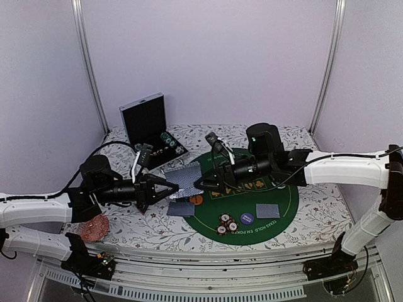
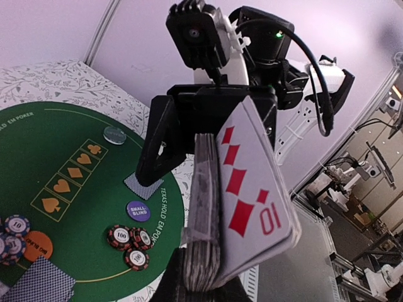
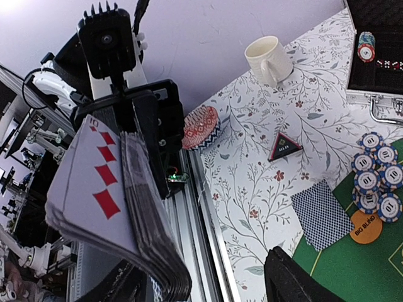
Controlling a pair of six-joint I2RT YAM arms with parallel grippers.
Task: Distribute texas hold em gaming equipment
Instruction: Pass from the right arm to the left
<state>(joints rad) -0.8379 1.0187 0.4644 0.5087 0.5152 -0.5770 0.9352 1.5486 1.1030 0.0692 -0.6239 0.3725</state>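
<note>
"10" on diamond card (image 2: 252, 189), "SMALL BLIND" on purple button (image 2: 138, 211), "BIG BLIND" on orange button (image 3: 366, 227), "100" on chips (image 2: 119, 236)

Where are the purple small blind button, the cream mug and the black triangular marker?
purple small blind button (image 2: 138, 211): left wrist view, on its printed top face.
cream mug (image 3: 276, 66): right wrist view, on its outer side wall.
black triangular marker (image 3: 283, 148): right wrist view, on its centre.

Pale lilac walls (image 1: 208, 56) close the space behind and at both sides, with slim metal posts (image 1: 90, 69) at the back corners. The table (image 1: 315, 214) wears a white cloth printed with leafy sprigs. A ribbed aluminium rail (image 1: 208, 270) runs along its near edge.
</note>
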